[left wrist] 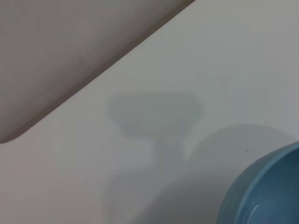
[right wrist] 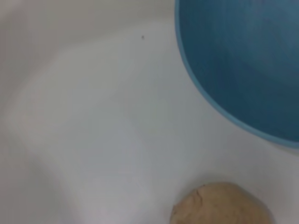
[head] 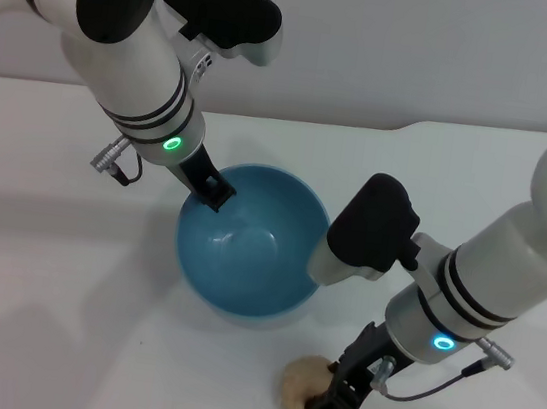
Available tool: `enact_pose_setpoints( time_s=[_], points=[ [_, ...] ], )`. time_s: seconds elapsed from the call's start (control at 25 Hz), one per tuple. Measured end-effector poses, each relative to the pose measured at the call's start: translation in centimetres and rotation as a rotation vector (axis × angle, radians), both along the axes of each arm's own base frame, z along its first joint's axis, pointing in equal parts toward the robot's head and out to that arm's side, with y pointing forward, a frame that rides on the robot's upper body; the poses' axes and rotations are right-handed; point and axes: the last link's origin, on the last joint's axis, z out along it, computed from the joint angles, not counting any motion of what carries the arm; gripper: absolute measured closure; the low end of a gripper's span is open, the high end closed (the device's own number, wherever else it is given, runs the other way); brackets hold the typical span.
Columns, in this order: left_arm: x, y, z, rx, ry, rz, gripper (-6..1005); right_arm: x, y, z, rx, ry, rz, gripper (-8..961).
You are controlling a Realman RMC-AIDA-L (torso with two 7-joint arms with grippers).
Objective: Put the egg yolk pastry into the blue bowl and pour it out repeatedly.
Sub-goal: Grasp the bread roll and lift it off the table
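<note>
Pastry (head: 303, 380) lies on the table (head: 44, 265), just beside the bowl (head: 248, 242) on the robot's near side, and the bowl looks empty. The right gripper (head: 333, 402) is down on the pastry, its jaws around the far right edge of it; whether they have closed I cannot tell. The left gripper (head: 213, 192) pinches the bowl's rim at the far left, jaws closed on it, one finger inside and one outside. To do this step well, I judge the right jaws should centre over the ball, squeeze gently so the soft dough keeps its shape, then lift clear of the rim before moving over the bowl. The left should keep the bowl steady.
</note>
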Motion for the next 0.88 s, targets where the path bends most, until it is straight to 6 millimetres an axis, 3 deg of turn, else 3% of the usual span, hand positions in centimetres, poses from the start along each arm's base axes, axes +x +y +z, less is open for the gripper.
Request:
enact_pose_setpoints(
  time_s=[0.88],
  points=[
    [0.0,0.1,0.2,-0.001,0.016,-0.007,996,-1.2,-0.8,1.0,-0.032,-0.026,0.127,654]
  ],
)
